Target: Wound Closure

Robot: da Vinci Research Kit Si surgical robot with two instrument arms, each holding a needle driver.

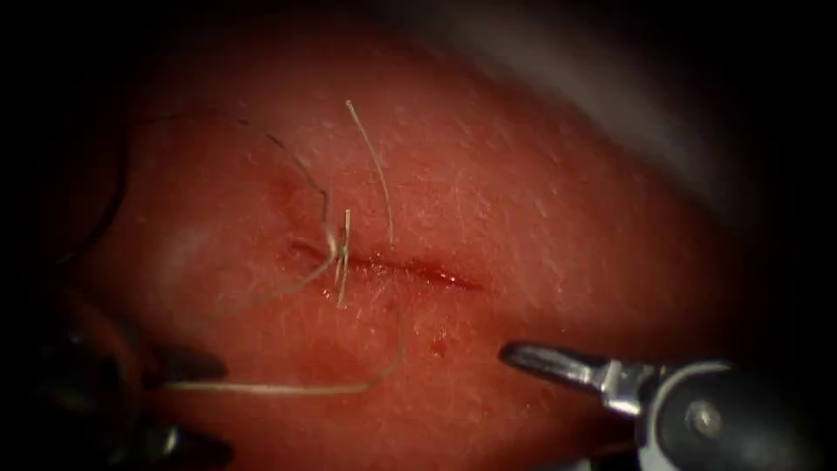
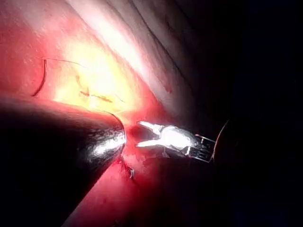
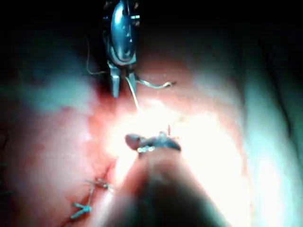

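Note:
The tissue (image 1: 540,201) carries a short horizontal cut (image 1: 418,269) with red fluid along it. A tied stitch (image 1: 340,255) with upright thread tails sits at the cut's left end. A pale thread (image 1: 288,388) curves from below the cut to my left tool (image 1: 205,406), whose jaws stand open around its end without gripping it. What looks like the dark curved needle (image 1: 118,187) lies free on the tissue far left of the cut, also visible as the needle (image 2: 40,78). My right tool (image 1: 516,353) hovers below the cut's right end holding nothing, and the right tool (image 2: 141,134) shows its jaws parted.
A dark thread (image 1: 288,153) arcs from the stitch toward the upper left. Older stitches (image 3: 87,198) lie on the tissue near my right tool (image 3: 135,143). The left tool (image 3: 123,87) hangs over the tissue with thread at its jaws. The tissue falls into shadow at the upper right.

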